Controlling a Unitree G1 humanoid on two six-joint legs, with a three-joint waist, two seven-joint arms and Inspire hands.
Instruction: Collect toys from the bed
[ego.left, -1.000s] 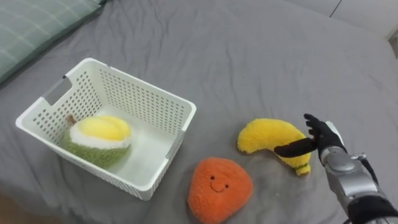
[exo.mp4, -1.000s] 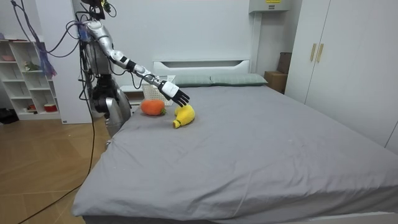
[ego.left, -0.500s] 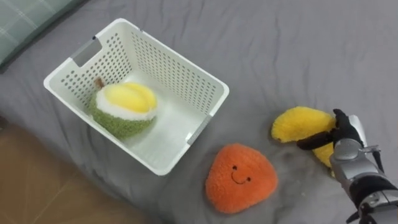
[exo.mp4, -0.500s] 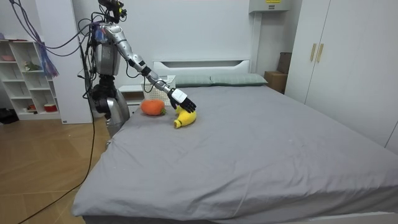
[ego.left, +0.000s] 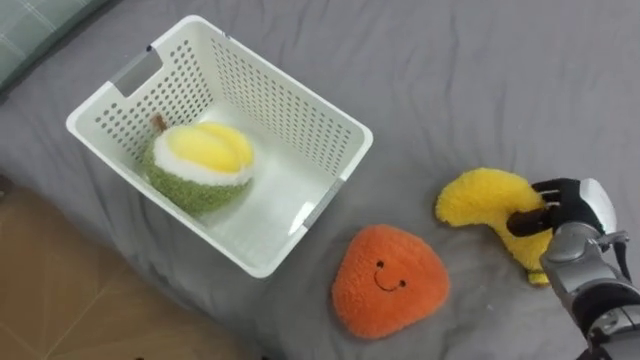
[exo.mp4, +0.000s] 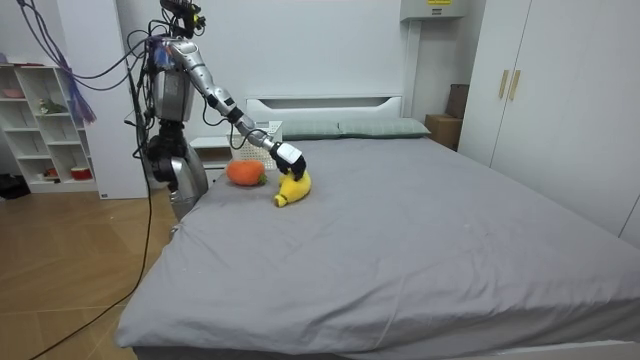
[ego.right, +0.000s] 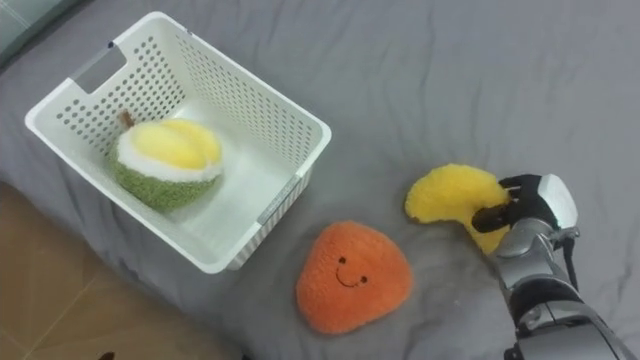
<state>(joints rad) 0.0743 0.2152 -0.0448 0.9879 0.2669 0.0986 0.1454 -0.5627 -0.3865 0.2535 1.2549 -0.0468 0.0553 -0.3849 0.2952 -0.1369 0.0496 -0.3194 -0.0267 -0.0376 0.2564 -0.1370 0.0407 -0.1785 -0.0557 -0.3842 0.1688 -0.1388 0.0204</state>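
Right hand (ego.left: 572, 206) now curls round plush banana (ego.left: 478, 198), fingers wide a second ago; grip at its right end, long axis running left toward basket (ego.left: 345, 122) by bed (ego.left: 480, 70) edge.

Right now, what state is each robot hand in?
Left robot hand: cannot be told.
Right robot hand: closing on the yellow banana plush.

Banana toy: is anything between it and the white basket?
No. Bare bedsheet lies between the banana plush, which the right hand is closing on, and the white basket; the orange plush sits aside, nearer the robot.
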